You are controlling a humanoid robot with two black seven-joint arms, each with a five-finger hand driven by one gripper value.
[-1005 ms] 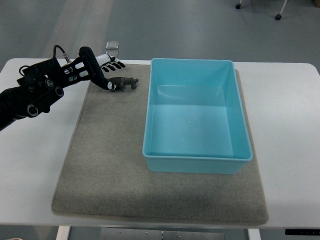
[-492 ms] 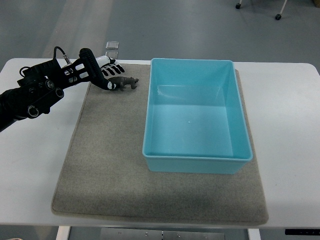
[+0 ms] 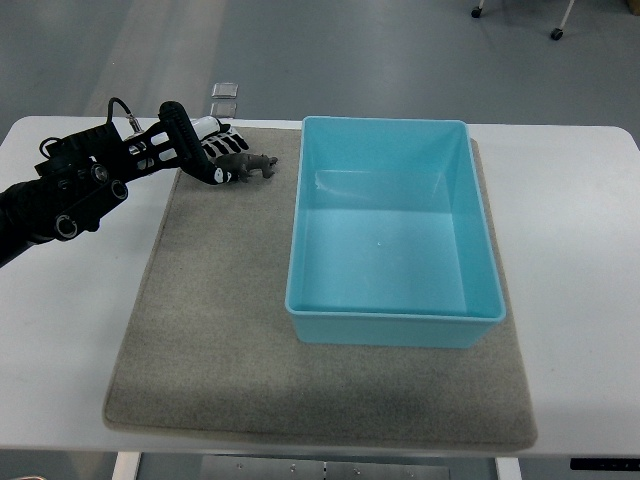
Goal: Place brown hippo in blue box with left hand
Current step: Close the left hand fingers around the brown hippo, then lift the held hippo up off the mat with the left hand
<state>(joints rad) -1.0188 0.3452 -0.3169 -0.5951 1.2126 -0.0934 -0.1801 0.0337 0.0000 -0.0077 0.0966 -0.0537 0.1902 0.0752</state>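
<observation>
Top view: the black left robot hand [image 3: 205, 150] reaches over the far-left corner of the grey felt mat [image 3: 220, 330], its fingers curled around the rear of the small brown toy hippo [image 3: 250, 166], which lies on the mat just left of the empty light-blue plastic box [image 3: 395, 325] on the same mat.

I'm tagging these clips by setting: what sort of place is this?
Probably a robotics lab or test room. A bare white table carries only a grey mat, a blue box and a brown hippo by the left hand. Plain grey floor and chair casters lie beyond.
</observation>
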